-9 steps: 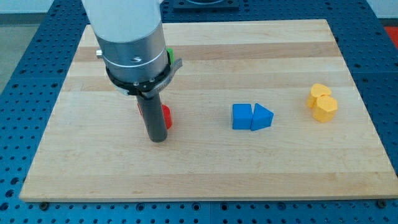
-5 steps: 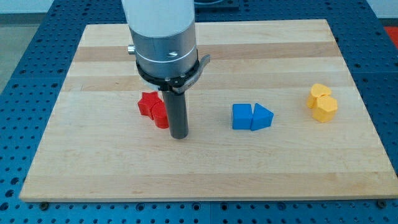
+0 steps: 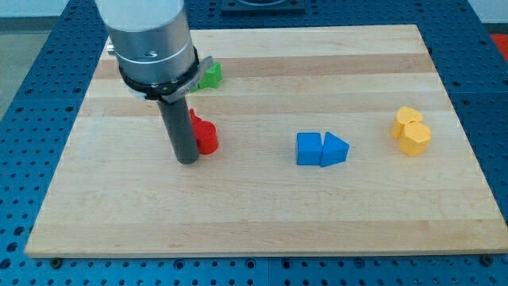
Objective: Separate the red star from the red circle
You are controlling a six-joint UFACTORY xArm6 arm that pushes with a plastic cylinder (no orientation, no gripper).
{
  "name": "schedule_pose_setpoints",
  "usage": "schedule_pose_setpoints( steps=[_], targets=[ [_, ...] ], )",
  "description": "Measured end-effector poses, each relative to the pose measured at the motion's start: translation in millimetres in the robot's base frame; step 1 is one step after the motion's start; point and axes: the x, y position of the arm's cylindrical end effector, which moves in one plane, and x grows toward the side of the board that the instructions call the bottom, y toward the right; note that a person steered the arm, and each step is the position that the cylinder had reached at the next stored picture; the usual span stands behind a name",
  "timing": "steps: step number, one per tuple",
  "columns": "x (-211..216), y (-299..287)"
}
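Red pair hidden partly behind the rod

My tip rests just left of the red circle, which touches the red star, mostly hidden behind the rod. There is no gripper, only the rod. A green block lies above; blue cube and blue triangle touch mid-board; two yellow blocks far right. No writing shows.

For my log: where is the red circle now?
The red circle lies left of the board's centre, touching my tip's right side, far left of the blue blocks.
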Motion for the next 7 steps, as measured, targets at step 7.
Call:
schedule_pose_setpoints(
  steps=[7],
  targets=[
    [-38.8, -19.0]
  ],
)
